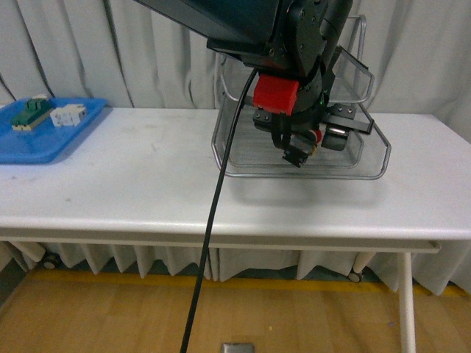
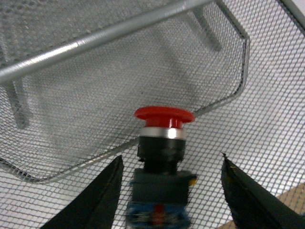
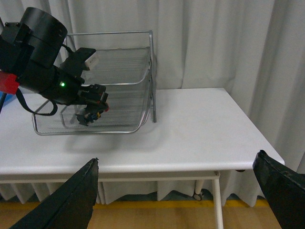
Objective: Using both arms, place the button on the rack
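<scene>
Left fingers [image 2: 97, 200] parted around button [image 2: 163, 143], inside lowest tier of rack [image 2: 95, 36]

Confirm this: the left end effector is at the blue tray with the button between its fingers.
Not quite. The left end effector is at the rack, not the blue tray, as the front view shows. The button is between its fingers.

Even, diffuse overhead lighting, moderately bright in all views; the rack [image 1: 309, 176] casts a soft shadow on the white table [image 1: 110, 184], and in the left wrist view the button [image 2: 163, 143] is blurred at its lower body.
</scene>
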`<act>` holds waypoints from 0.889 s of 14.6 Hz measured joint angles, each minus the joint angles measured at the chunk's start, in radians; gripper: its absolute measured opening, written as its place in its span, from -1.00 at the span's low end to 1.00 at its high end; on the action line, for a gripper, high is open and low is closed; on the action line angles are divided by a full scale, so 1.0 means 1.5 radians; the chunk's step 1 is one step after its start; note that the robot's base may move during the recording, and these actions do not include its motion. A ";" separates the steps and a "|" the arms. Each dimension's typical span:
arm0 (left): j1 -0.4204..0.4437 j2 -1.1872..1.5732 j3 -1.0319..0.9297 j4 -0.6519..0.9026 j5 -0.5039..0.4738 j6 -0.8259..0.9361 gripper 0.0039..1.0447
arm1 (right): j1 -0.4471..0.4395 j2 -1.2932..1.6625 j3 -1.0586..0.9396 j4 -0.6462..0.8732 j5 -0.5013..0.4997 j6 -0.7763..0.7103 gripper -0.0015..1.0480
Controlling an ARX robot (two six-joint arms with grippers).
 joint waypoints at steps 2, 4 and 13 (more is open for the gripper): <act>0.004 0.002 0.012 0.009 0.001 -0.020 0.59 | 0.000 0.000 0.000 0.000 0.000 0.000 0.87; 0.007 -0.008 -0.014 0.034 0.017 -0.044 0.90 | 0.000 0.000 0.000 0.000 0.000 0.000 0.87; 0.080 -0.464 -0.534 0.388 0.130 -0.080 0.88 | 0.000 0.000 0.000 0.000 0.000 0.000 0.87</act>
